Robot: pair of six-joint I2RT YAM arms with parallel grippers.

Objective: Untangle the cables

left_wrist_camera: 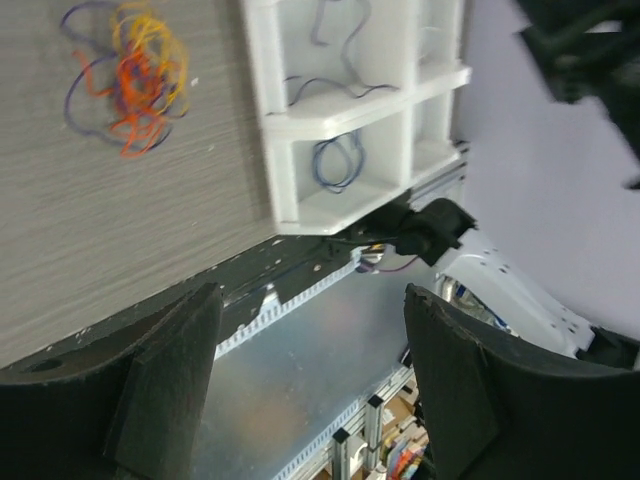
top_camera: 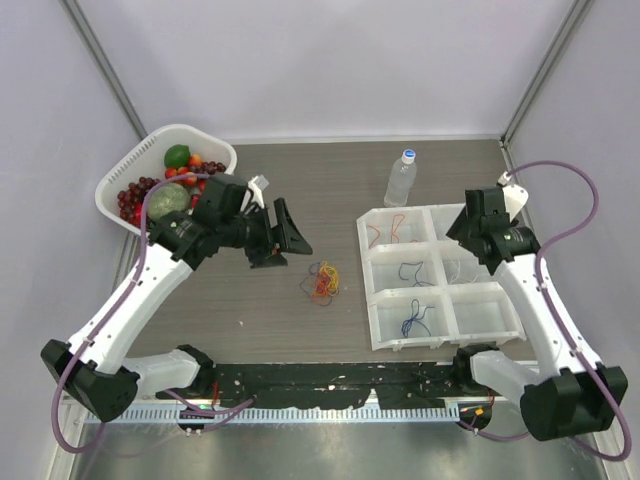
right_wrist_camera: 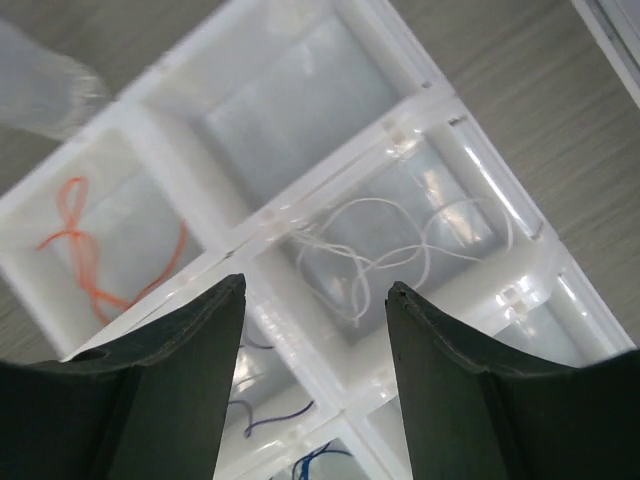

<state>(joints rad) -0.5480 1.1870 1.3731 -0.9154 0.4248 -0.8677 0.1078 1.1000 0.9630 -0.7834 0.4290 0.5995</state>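
Note:
A tangled clump of thin orange, yellow and blue cables lies on the wooden table; it also shows in the left wrist view. My left gripper is open and empty, raised up and to the left of the clump. A white compartment tray holds sorted cables: orange, white and blue ones. My right gripper is open and empty, above the tray over the white cable's compartment.
A clear water bottle with a blue cap stands behind the tray. A white basket of fruit sits at the back left. A black rail runs along the table's near edge.

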